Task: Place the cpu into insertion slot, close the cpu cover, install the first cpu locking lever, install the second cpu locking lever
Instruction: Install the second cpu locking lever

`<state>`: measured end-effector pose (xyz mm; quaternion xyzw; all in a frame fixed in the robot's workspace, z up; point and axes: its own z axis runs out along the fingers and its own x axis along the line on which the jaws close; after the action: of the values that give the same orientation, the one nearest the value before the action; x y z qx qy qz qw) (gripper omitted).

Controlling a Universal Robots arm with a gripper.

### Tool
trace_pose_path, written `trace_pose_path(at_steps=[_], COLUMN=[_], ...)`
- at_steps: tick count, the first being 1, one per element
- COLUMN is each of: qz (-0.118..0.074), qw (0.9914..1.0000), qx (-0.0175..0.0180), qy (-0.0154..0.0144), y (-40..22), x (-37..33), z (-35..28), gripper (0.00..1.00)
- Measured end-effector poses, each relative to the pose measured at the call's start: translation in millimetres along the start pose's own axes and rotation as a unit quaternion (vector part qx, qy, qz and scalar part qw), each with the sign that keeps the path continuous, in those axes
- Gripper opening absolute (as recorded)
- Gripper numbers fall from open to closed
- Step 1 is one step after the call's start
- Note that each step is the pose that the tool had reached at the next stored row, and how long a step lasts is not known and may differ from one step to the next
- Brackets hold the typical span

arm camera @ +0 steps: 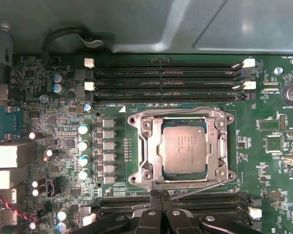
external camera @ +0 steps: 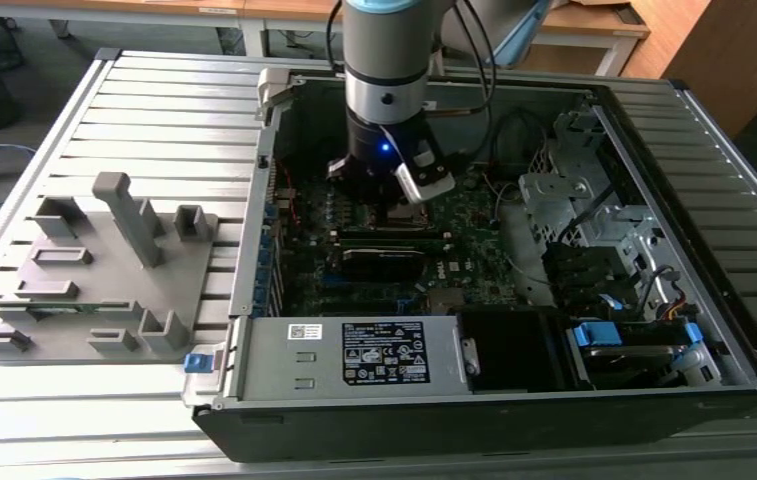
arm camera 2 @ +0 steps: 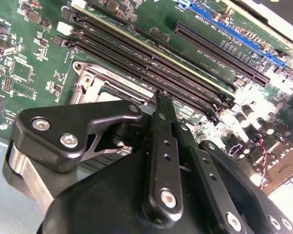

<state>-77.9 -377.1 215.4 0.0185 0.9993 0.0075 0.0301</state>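
In the first wrist view the cpu (arm camera: 183, 148), a square chip with a dull silver top, lies in the insertion slot (arm camera: 135, 179) on the green board. The cpu cover (arm camera: 149, 146), a silver frame, lies flat around it. A thin wire locking lever (arm camera: 200, 188) runs slanted along the slot's side nearest my gripper (arm camera: 158, 197), and its end is right at the fingertips. My gripper (arm camera 2: 162, 95) is shut, its fingers pressed together just above the slot's metal rim (arm camera 2: 95, 80). In the exterior view my gripper (external camera: 381, 205) reaches down into the open computer case.
Long black memory slots (arm camera: 166, 73) flank the socket on both sides. The case walls (external camera: 271, 200), a power supply (external camera: 378, 350), a drive cage (external camera: 592, 210) and black cables (external camera: 512, 130) surround the board. A grey parts fixture (external camera: 98, 270) sits at the exterior view's left.
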Motion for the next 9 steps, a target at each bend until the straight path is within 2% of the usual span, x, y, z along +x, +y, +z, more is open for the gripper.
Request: trace_pose_path(at_steps=[9], qz=[0.002], qw=[1.0], qx=[0.0002], qy=[0.0], y=[-0.2], x=[2.4], z=[3.8], gripper=[0.11])
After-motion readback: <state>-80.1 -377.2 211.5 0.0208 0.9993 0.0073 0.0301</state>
